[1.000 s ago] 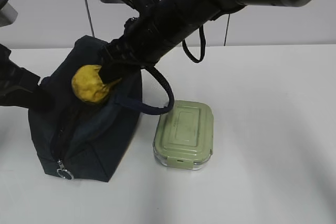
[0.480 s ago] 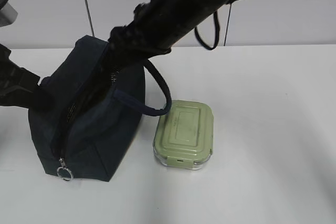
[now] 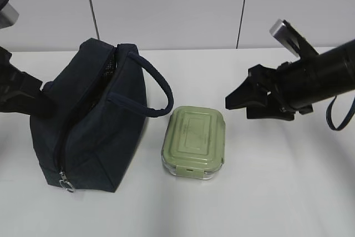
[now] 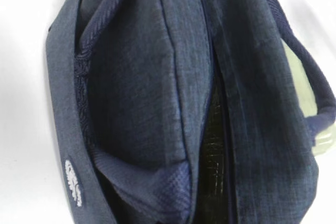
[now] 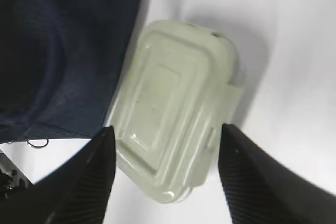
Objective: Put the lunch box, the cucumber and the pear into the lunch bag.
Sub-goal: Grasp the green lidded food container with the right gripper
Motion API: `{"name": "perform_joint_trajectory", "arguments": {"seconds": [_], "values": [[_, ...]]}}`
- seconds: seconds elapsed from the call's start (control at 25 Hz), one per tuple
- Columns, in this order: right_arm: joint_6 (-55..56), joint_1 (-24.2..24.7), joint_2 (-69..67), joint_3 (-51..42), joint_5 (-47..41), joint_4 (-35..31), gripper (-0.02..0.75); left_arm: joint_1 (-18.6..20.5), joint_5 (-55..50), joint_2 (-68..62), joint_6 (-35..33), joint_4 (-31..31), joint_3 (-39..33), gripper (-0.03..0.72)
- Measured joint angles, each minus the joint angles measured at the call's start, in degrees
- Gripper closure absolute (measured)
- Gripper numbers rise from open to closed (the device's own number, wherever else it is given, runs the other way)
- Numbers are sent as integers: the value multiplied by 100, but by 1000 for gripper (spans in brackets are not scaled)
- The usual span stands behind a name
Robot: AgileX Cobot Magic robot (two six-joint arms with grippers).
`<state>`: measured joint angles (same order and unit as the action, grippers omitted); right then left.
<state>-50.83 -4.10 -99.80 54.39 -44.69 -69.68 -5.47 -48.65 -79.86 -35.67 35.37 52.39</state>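
The navy lunch bag (image 3: 91, 120) stands at the left with its top zipper open; it fills the left wrist view (image 4: 157, 77). The sage-green lunch box (image 3: 194, 140) lies on the table just right of the bag. My right gripper (image 3: 238, 106) is open and empty, in the air to the right of the box; in its wrist view (image 5: 167, 129) the box (image 5: 173, 108) lies below its spread fingers. My left arm (image 3: 19, 92) meets the bag's left side, its fingers hidden. The pear and the cucumber are out of view.
The bag's looped handle (image 3: 158, 90) arches toward the lunch box. The metal ring pull (image 3: 65, 183) hangs at the bag's front bottom corner. The white table (image 3: 266, 192) runs back to a pale panelled wall.
My right arm held the yellow pear over the bag, reached down into its opening, then drew back to the right. Its gripper is now open and empty, and the pear no longer shows.
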Motion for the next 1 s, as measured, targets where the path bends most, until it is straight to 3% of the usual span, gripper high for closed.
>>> {"name": "perform_joint_trajectory", "arguments": {"seconds": [0.68, 1.0], "values": [[-1045, -26, -1283, -43, -475, -1491, 258, 0, -6, 0, 0, 0, 0, 703], [-1308, -286, -1661, -24, -465, -1701, 258, 0, -6, 0, 0, -5, 0, 703]]}}
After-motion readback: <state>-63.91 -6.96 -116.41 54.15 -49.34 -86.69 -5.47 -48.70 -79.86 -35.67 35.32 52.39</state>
